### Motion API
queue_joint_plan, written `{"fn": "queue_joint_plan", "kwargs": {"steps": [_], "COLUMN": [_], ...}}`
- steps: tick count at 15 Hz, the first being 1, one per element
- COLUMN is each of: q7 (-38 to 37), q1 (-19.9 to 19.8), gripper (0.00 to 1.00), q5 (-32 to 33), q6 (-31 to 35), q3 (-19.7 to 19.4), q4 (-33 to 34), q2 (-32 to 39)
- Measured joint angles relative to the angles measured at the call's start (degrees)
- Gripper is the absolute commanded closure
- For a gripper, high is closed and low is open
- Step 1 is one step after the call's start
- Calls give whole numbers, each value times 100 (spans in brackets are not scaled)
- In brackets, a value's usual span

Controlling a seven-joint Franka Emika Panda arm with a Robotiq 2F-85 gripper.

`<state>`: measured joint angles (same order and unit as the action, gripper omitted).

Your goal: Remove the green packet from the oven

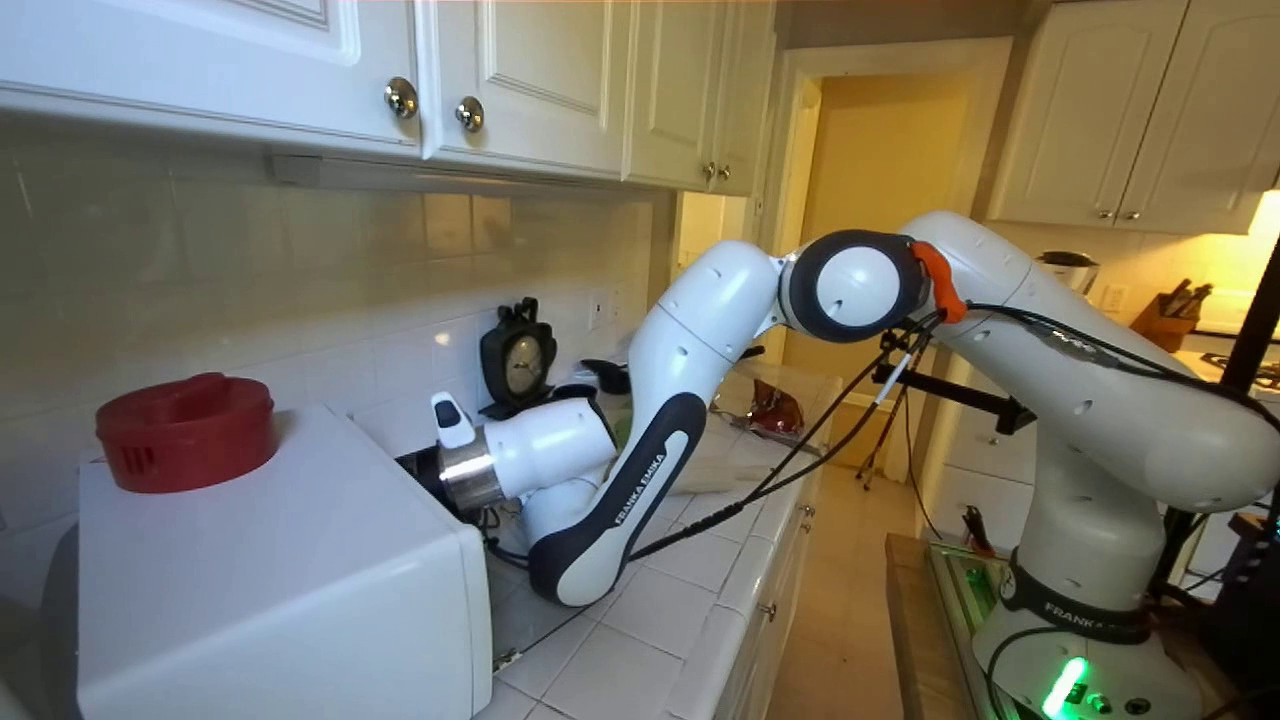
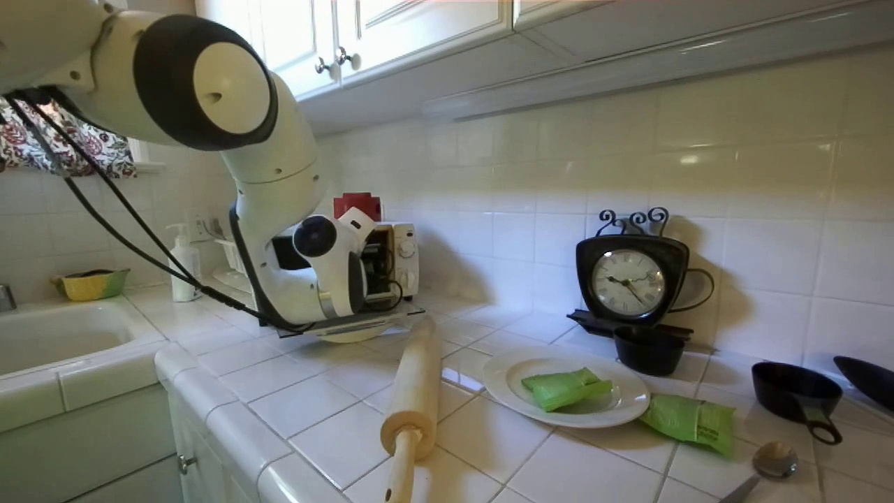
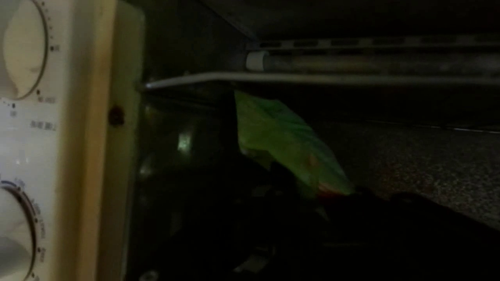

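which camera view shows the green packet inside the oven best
The wrist view: it looks into the oven, so the green packet shows, though dimly. Both exterior views show the oven but none of that packet.

One packet (image 3: 287,138) is in the oven (image 1: 285,560), another packet (image 2: 567,389) on a plate (image 2: 501,381).
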<state>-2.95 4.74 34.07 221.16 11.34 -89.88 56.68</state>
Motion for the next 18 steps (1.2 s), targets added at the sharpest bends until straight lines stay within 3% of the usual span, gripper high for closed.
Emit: {"fn": "queue_joint_plan", "kwargs": {"steps": [5, 10, 14, 15, 17, 18], "q7": [450, 902, 1305, 1483, 1548, 1684], "q1": [222, 439, -418, -770, -1150, -1488], "gripper": [97, 97, 97, 97, 97, 97], "q5": [-243, -941, -926, -863, -645, -475], "q6": [1194, 2079, 2040, 1936, 2061, 2016], "q3": [-224, -379, 686, 1108, 1406, 1744], "q4": [-547, -1533, -1950, -1982, -2235, -2295], "q2": [-257, -619, -593, -504, -477, -364]}}
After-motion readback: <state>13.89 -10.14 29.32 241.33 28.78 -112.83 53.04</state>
